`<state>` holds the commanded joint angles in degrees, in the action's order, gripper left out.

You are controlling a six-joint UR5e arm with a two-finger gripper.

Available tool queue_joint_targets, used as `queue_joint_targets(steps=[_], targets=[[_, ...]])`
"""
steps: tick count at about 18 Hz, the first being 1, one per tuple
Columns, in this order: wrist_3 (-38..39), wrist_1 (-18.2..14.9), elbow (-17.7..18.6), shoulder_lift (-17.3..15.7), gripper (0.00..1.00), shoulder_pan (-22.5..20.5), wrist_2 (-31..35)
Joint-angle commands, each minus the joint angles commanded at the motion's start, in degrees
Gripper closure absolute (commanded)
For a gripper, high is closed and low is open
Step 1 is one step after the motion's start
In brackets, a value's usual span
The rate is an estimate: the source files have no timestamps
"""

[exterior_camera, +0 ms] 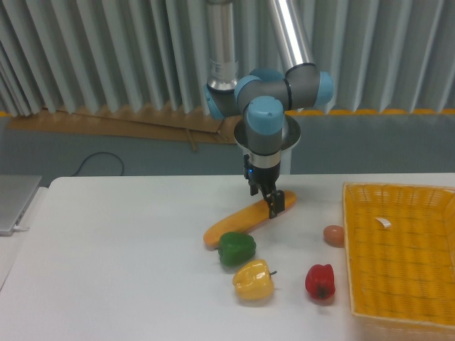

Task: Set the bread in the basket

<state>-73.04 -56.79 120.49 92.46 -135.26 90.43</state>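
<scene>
The bread (238, 224) is a long golden-orange loaf lying slantwise on the white table, its right end higher in the frame. My gripper (266, 198) points down over the loaf's right end. One finger stands in front of the loaf and the other behind it, and the jaws are wide open above it. The loaf still rests on the table. The basket (352, 241) is a bright yellow-orange mesh tray at the right edge, with a small white tag inside and nothing else in it.
A green pepper (237, 249) touches the loaf's lower left part. A yellow pepper (254, 280) and a red pepper (320, 281) lie nearer the front. A small tan egg-like ball (333, 235) sits just left of the basket. A grey object (14, 202) lies at the far left.
</scene>
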Motion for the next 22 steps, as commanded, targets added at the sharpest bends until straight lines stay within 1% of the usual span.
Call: queue_joint_targets(steps=[2, 3, 5, 7, 11, 14, 17, 20, 22], targets=[[0.3, 0.4, -0.8, 0.8, 0.0, 0.1, 0.4], [0.5, 0.5, -0.6, 1.0, 0.0, 0.1, 0.4], [0.6, 1.7, -0.6, 2.4, 0.0, 0.1, 0.6], [0.7, 3.5, -0.7, 3.6, 0.0, 0.1, 0.6], [0.7, 4.0, -0.7, 3.7, 0.0, 0.1, 0.8], [0.7, 4.1, -0.8, 3.7, 0.0, 0.1, 3.1], [0.6, 4.0, -0.6, 3.7, 0.0, 0.4, 3.3], [0.6, 4.1, -0.7, 4.4, 0.0, 0.8, 4.3], [0.8, 4.1, -1.6, 5.4, 0.0, 2.3, 7.1]])
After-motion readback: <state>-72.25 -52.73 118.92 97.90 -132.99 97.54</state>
